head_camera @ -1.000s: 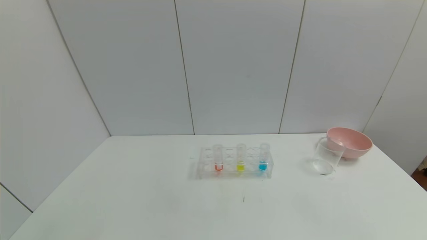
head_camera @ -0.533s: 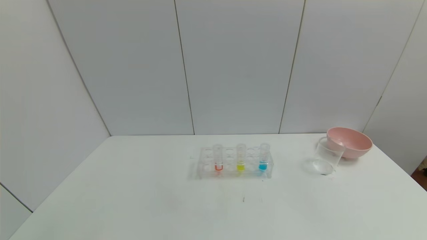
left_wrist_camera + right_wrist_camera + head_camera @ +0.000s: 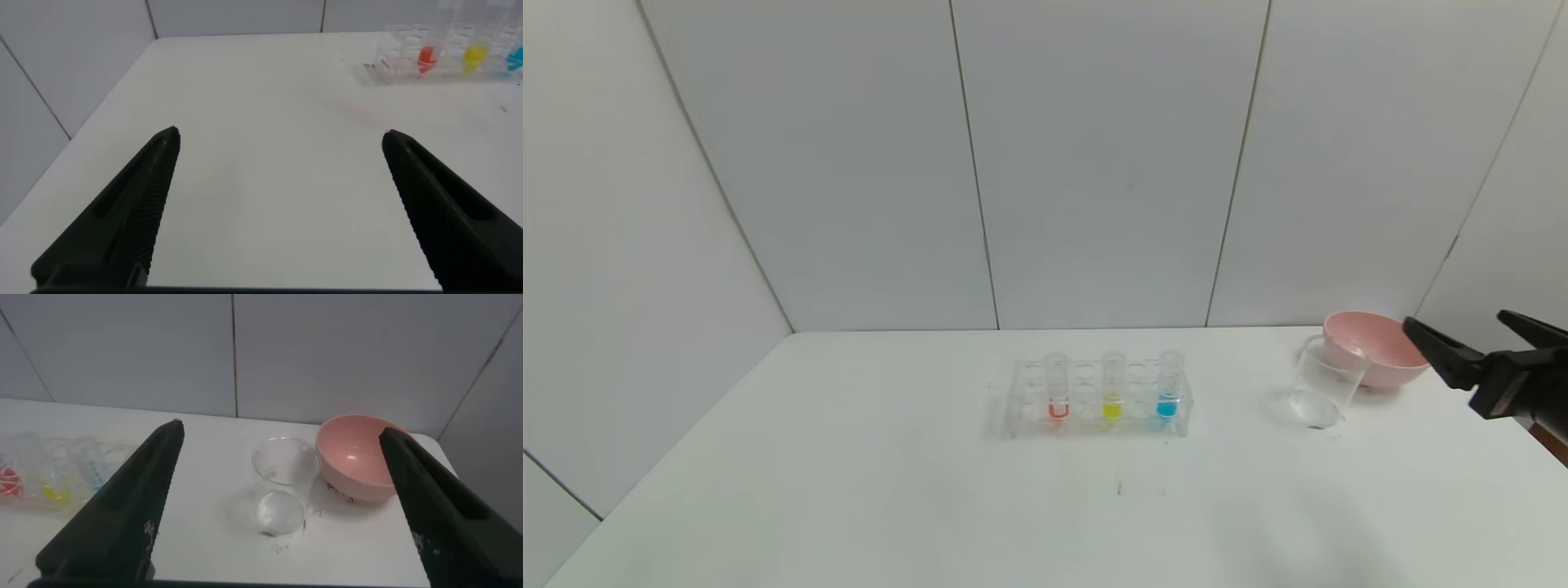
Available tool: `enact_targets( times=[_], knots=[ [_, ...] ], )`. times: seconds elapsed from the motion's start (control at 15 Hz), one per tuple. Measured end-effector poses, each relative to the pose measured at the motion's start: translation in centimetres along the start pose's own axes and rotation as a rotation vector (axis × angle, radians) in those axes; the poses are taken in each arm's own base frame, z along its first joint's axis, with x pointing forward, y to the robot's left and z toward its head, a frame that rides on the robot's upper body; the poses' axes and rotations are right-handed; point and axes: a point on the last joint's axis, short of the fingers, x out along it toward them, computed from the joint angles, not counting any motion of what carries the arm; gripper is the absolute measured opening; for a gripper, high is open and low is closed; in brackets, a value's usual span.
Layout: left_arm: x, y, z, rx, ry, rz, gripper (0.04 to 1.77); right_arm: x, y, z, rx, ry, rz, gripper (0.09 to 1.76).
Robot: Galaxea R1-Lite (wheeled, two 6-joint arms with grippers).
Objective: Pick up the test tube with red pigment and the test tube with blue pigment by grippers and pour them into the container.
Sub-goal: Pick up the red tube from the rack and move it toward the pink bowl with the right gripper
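Note:
The test tube with red pigment (image 3: 1058, 394) and the test tube with blue pigment (image 3: 1168, 390) stand upright in a clear rack (image 3: 1094, 420) at the table's middle. The container (image 3: 1319, 388), a clear beaker, stands to their right and looks to hold nothing. My right gripper (image 3: 1454, 320) hangs open at the right edge, beyond the beaker, holding nothing. In its wrist view the container (image 3: 282, 486) lies ahead between the open fingers. My left gripper (image 3: 279, 135) is open over bare table, far from the red tube (image 3: 426, 57). It does not show in the head view.
A yellow-liquid tube (image 3: 1112, 392) stands between the red and blue ones. A pink bowl (image 3: 1364, 343) sits right behind the beaker, near the table's right edge. White wall panels close the back and left sides. The white table (image 3: 849, 490) spreads wide in front.
My right gripper has come into the head view from the right edge, where before no arm showed. The tubes, rack and bowl have stayed put.

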Motion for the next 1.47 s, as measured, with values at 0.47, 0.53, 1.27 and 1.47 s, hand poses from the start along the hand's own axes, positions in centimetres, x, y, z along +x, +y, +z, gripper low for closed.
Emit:
enact_targets(
  times=[0.47, 0.53, 1.27, 1.47],
  knots=[
    [0.0, 0.0, 0.0, 0.000, 0.000, 0.000, 1.76, 7.2, 2.4, -7.1, 0.001, 0.020, 0.084, 1.71],
    [0.0, 0.0, 0.0, 0.000, 0.000, 0.000, 1.76, 7.5, 2.7, -7.9, 0.001, 0.048, 0.092, 1.71],
    [0.0, 0.0, 0.0, 0.000, 0.000, 0.000, 1.76, 5.3, 16.0, -8.8, -0.042, 0.098, 0.098, 1.71],
    [0.0, 0.0, 0.0, 0.000, 0.000, 0.000, 1.76, 4.0, 22.0, -7.4, -0.050, 0.091, 0.125, 1.71]
  ],
)
